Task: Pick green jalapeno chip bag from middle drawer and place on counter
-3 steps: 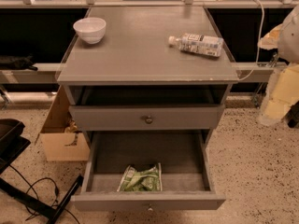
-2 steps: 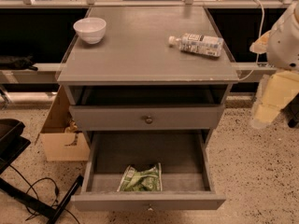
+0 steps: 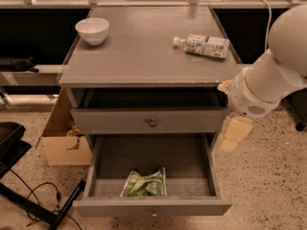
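The green jalapeno chip bag (image 3: pixel 144 183) lies in the middle drawer (image 3: pixel 151 207), lower centre. The gripper (image 3: pixel 236 134) seemingly hangs mid-right; its state I cannot tell.

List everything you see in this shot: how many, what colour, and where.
green jalapeno chip bag: one, light green, front of the open middle drawer
middle drawer: one, gray, pulled out
upper drawer: one, gray, just above it
counter: one, gray, cabinet top
bowl: one, white, counter's back left
bottle: one, clear with white label, lying on counter's right
cardboard box: one, tan, floor left of cabinet
arm: one, white, right of cabinet
gripper: one, pale, outside the drawers' right side, apart from the bag
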Robot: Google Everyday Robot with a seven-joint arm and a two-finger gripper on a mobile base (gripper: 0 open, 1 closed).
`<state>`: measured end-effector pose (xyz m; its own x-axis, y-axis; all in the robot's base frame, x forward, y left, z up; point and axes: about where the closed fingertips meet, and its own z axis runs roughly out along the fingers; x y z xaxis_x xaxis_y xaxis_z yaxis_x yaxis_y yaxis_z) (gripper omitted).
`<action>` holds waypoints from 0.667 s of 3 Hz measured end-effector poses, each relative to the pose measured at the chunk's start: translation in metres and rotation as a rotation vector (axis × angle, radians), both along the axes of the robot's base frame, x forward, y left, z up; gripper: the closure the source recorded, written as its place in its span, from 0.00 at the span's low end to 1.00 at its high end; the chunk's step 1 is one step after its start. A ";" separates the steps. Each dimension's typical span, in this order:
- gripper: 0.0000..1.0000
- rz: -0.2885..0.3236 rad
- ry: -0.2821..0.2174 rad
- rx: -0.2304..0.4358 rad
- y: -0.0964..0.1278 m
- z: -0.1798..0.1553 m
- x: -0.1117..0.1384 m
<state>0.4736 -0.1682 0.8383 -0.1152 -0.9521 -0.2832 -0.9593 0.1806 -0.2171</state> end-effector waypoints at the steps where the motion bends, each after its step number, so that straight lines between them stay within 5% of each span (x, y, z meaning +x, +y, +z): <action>1: 0.00 -0.004 -0.001 0.086 0.012 -0.089 0.020; 2: 0.00 -0.021 -0.008 0.132 0.021 -0.134 0.038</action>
